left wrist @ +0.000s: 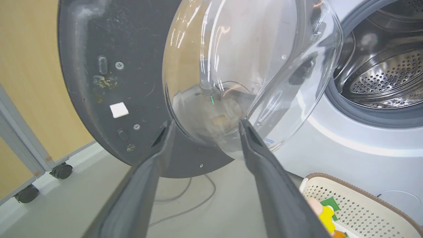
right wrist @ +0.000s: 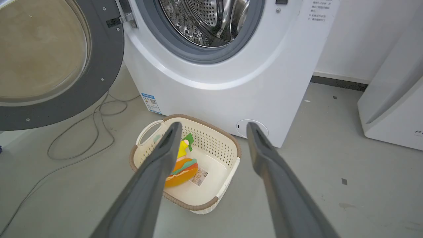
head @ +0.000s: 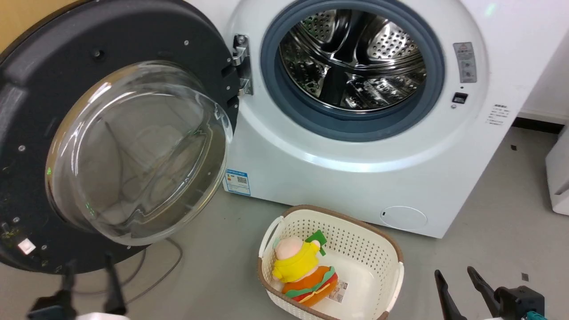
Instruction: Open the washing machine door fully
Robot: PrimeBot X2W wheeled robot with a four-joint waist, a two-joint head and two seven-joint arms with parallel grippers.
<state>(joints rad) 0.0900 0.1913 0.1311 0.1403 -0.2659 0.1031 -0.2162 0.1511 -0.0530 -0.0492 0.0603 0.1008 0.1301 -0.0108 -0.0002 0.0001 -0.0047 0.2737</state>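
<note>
The washing machine door point(head: 40, 89) stood swung wide. The left gripper point(head: 91, 279) hung near its lower edge, fingers spread and empty. The right gripper point(head: 454, 271) gaped too.

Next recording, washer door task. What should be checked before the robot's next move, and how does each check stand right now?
1. Round black washing machine door with clear glass bowl swung wide off the white washing machine opening: ok.
2. Door at the limit of its metal hinge: cannot tell.
3. Left gripper open, gripping nothing: ok.
4. Right gripper open and empty: ok.
5. Cream perforated basket on the floor apart from the door: ok.
6. Grey cable under the door free of snagging: cannot tell.
</note>
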